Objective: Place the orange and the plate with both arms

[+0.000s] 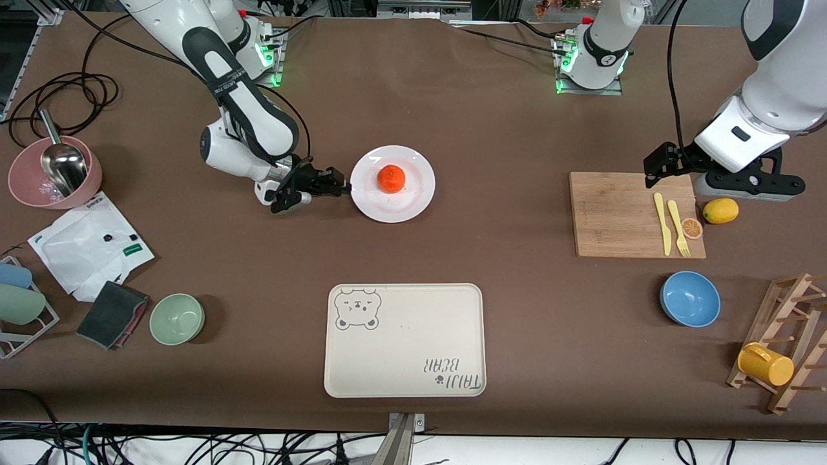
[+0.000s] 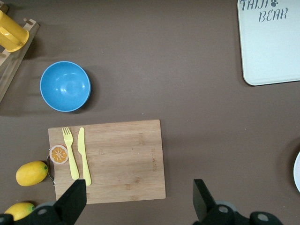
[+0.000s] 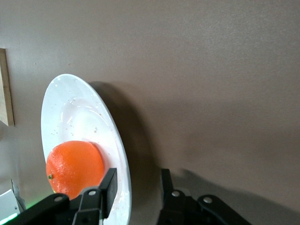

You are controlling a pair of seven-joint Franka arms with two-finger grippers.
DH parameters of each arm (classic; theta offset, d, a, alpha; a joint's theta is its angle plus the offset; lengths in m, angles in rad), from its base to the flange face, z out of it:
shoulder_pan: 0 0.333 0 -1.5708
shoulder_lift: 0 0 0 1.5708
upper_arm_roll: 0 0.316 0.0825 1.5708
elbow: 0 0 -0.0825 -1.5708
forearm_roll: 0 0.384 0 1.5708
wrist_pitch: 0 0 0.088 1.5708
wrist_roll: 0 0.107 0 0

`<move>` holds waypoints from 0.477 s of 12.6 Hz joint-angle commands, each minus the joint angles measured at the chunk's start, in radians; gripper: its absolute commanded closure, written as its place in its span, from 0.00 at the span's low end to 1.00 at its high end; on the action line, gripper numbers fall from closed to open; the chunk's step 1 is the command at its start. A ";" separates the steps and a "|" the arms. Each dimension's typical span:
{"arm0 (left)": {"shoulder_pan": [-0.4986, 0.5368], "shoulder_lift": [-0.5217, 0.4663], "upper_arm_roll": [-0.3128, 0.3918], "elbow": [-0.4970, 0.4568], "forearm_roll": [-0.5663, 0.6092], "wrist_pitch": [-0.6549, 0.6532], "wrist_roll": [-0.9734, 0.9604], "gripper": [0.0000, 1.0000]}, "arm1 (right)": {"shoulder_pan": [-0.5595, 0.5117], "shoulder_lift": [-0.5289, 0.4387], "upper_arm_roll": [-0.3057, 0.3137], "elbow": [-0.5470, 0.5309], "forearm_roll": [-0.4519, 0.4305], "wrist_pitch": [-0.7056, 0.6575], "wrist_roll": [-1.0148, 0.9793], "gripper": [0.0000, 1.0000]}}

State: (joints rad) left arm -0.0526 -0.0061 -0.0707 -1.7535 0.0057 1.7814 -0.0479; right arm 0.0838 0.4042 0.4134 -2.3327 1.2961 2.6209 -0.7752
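The orange point(image 1: 391, 178) sits in the middle of the white plate point(image 1: 413, 194), which lies flat on the brown table. My right gripper point(image 1: 342, 187) is low at the plate's rim on the side toward the right arm's end. It is open, astride the rim. In the right wrist view one finger point(image 3: 108, 187) lies over the plate point(image 3: 79, 112) close to the orange point(image 3: 75, 166), and the other finger point(image 3: 166, 185) stands off the rim with a gap. My left gripper point(image 1: 652, 169) hangs open over the cutting board's edge, its fingers point(image 2: 75, 199) wide apart with nothing between them.
A beige bear-print tray point(image 1: 404, 339) lies nearer the front camera than the plate. The wooden cutting board point(image 1: 614, 216) carries a yellow knife and fork point(image 1: 670, 225), with a lemon point(image 1: 720, 210) beside it. A blue bowl point(image 1: 690, 298), a green bowl point(image 1: 177, 318) and a pink bowl point(image 1: 26, 187) stand around.
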 commanded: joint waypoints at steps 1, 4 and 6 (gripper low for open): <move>0.020 0.003 0.002 0.020 -0.020 -0.002 0.026 0.00 | 0.001 0.025 0.016 -0.005 0.121 0.018 -0.094 0.55; 0.037 0.002 0.002 0.022 -0.020 -0.002 0.034 0.00 | 0.011 0.039 0.022 -0.007 0.255 0.016 -0.229 0.55; 0.048 0.002 0.002 0.028 -0.020 -0.005 0.030 0.00 | 0.011 0.039 0.022 -0.005 0.255 0.018 -0.231 0.55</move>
State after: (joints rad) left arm -0.0202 -0.0062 -0.0680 -1.7464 0.0057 1.7827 -0.0471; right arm 0.0956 0.4472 0.4257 -2.3357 1.5207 2.6217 -0.9747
